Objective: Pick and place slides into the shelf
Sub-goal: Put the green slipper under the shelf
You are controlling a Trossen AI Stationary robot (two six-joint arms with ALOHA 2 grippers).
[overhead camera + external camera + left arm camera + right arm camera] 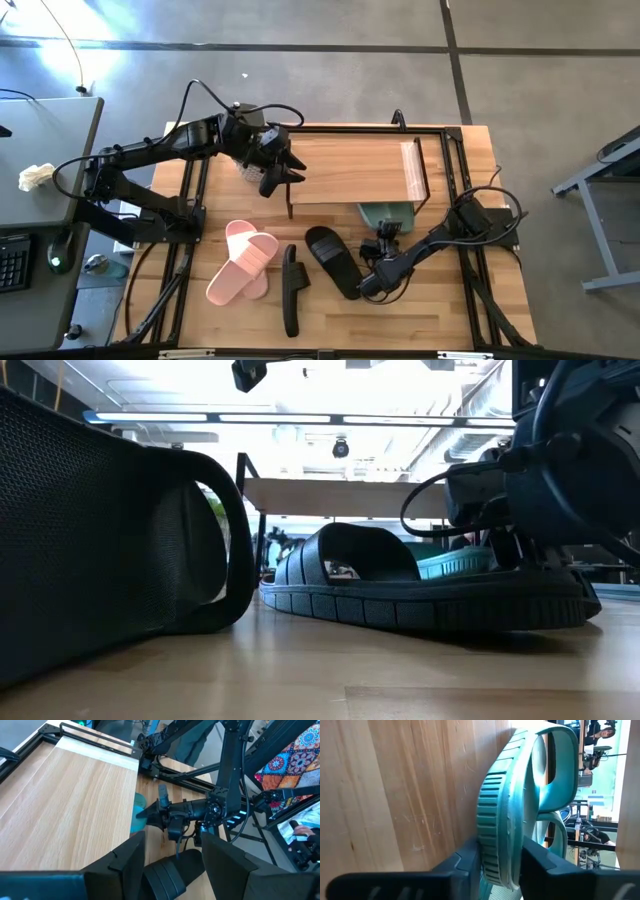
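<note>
A sage green slide (pixel 385 213) sits half under the shelf (pixel 350 165), at its near edge, and my right gripper (pixel 383 243) is shut on it. A second green slide's strap (pixel 555 837) shows just beyond it. My left gripper (pixel 277 172) hovers open over the shelf's near left corner, touching nothing. Two pink slides (pixel 245 262) lie on the table, left of centre. One black slide (pixel 333 260) lies flat, sole down, beside my right gripper. The other black slide (pixel 291 290) stands on its side edge. My right gripper pinches the green slide's sole (pixel 500 862) at its near end, one finger (pixel 467 857) between sole and table, the other (pixel 540 862) on the footbed. The fingers come slanting down from the table's right side. The slide lies level, strap up, reaching under the shelf plank.
The shelf's black frame legs (pixel 290 205) stand near my left gripper. The flat black slide (pixel 420 590) lies just left of my right arm (pixel 560 480). Cables trail along the table's right side (pixel 480 210). Bare tabletop shows at the near right (pixel 440 310).
</note>
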